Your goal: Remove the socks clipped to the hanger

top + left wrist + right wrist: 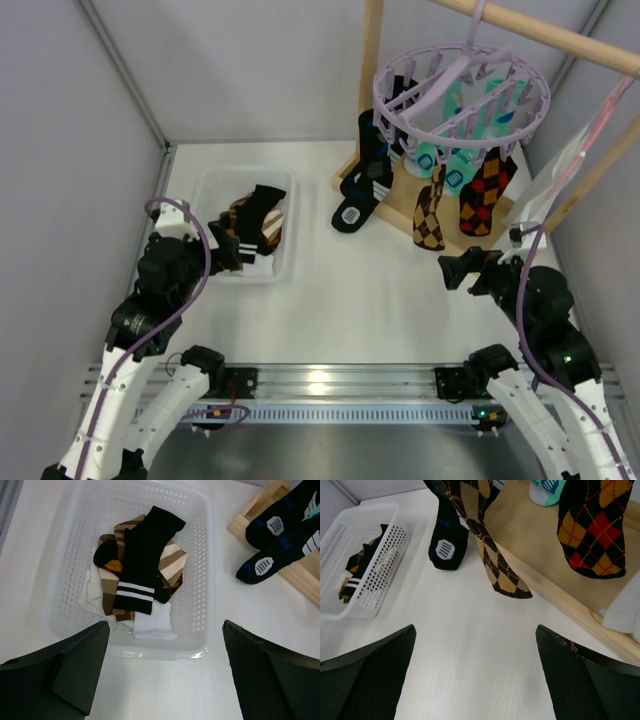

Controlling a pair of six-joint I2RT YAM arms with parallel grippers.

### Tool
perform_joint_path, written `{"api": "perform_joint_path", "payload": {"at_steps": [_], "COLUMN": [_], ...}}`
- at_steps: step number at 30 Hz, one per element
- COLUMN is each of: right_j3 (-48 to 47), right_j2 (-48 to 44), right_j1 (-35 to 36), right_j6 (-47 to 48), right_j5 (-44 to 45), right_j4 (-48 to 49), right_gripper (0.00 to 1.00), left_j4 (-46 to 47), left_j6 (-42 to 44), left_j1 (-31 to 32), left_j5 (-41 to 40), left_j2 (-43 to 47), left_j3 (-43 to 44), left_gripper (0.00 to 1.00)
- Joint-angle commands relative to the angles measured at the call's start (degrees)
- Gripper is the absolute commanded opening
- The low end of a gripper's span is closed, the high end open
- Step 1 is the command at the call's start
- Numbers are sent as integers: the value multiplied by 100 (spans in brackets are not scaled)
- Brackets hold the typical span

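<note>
I see both released and empty: my left gripper (pixel 165 630) hovers above the white basket (pixel 207 580) of loose socks (pixel 142 575), and my right gripper (pixel 475 630) sits well above the surface (pixel 470 645), facing a tan argyle sock (pixel 495 565). That sock and several others hang clipped to the hanger (pixel 379 88).

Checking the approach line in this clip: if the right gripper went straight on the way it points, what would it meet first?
Most likely the tan argyle sock hanging ahead of the open right gripper; depth is unclear.
</note>
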State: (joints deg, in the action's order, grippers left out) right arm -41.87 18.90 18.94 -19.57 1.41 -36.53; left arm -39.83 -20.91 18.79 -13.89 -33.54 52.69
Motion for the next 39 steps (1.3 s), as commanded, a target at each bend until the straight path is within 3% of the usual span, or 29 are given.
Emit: {"api": "perform_joint_path", "payload": {"at_steps": [1,7,10,13,16,32,39], "right_j3": [12,336,714,943,821,732,1154], "right_j2": [-96,-464,-641,-118,743,3287,3507], "right_j1": [-66,-66,-66,-66,-66,277,365], "right_j6": [-29,-406,-363,-416,-267,1288,1377], "right_j5": [52,0,-719,-1589,-1864,657,660], "right_j4": [357,901,1822,2676,3134,4830,5751], "right_gripper": [99,99,99,99,99,96,91], "left_j4": [362,354,362,362,354,380,389], "left_j6": [43,43,43,43,43,60,52], "left_j1": [-24,-24,-33,-24,-24,-15,-15], "left_j5": [27,53,62,106,150,624,826], "left_j2": [-30,-65,-47,-39,-47,-398,-540], "left_j3": [-57,-57,-57,-57,-57,-31,-4], "left_gripper": [98,98,98,98,98,98,98]}}
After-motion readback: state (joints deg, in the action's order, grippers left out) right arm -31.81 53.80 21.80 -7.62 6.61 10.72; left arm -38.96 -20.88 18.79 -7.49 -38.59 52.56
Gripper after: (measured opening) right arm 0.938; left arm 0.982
